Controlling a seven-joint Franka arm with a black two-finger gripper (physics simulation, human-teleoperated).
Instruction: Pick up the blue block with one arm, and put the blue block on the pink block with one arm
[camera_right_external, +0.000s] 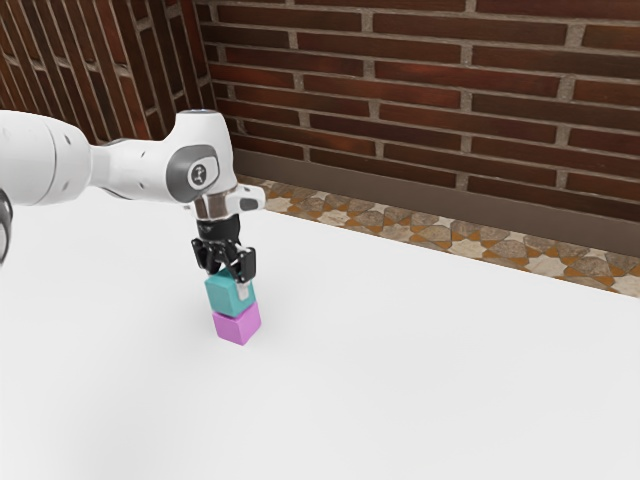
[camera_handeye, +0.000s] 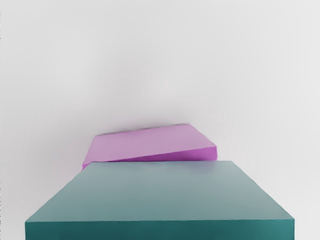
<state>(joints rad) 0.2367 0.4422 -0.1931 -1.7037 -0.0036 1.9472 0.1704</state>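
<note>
The blue block (camera_right_external: 226, 294), teal in colour, sits directly on top of the pink block (camera_right_external: 237, 325) on the white table (camera_right_external: 420, 380), left of centre in the exterior view. My gripper (camera_right_external: 233, 284) comes straight down onto the stack, and its black fingers (camera_right_external: 245, 268) clasp the blue block's upper part from two sides. In the wrist view the blue block (camera_handeye: 160, 200) lies just under my hand. The pink block (camera_handeye: 150, 145) shows beyond and below it, turned by a small angle to the blue one.
The white tabletop spreads wide on every side of the stack. A red brick wall (camera_right_external: 430, 90) and a strip of patterned floor (camera_right_external: 450, 235) lie beyond the table's far edge.
</note>
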